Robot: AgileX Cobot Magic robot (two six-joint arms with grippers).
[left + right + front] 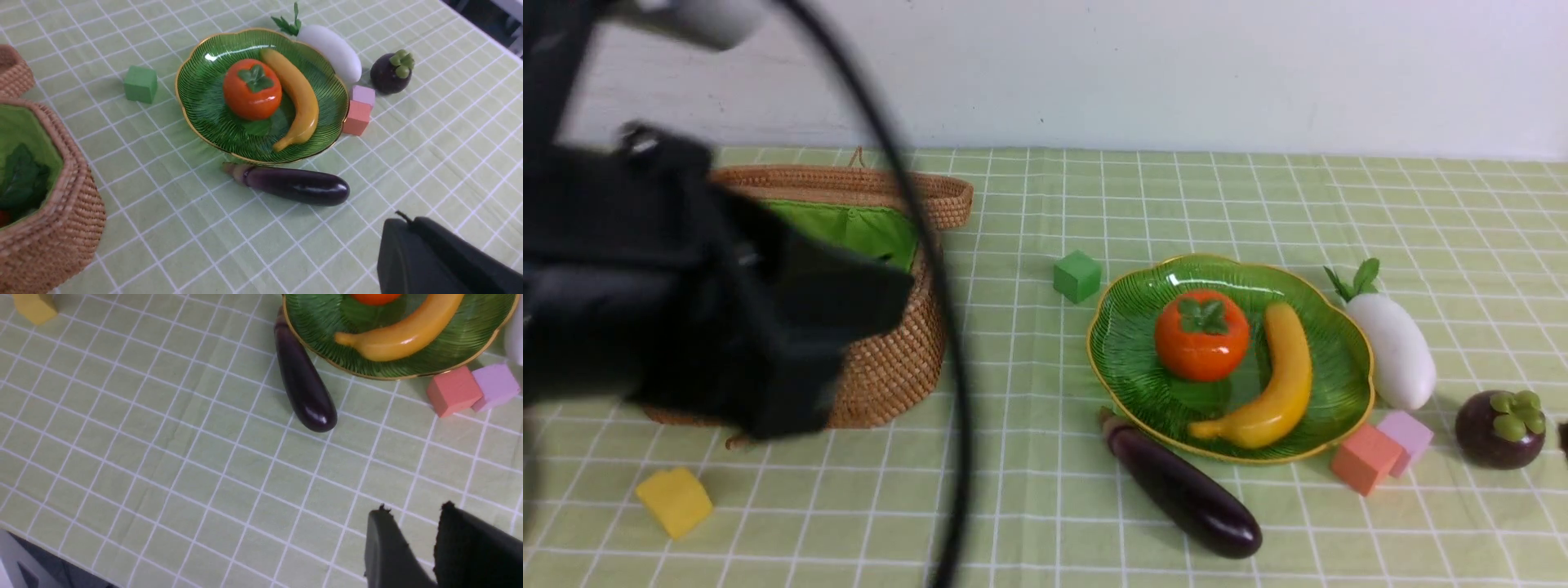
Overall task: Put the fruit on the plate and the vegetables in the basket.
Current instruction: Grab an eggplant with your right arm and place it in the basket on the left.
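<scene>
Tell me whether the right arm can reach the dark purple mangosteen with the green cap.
Probably yes: the dark purple mangosteen sits on the robot's right side, nothing over it, clear of the lilac foam cube.

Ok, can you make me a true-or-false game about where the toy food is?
1. The banana lies on the plate. True.
2. The mangosteen is on the plate too. False: it sits on the cloth, past the radish.
3. The radish lies beside the plate. True.
4. The eggplant is on the plate. False: it lies on the cloth, by the plate's rim.
</scene>
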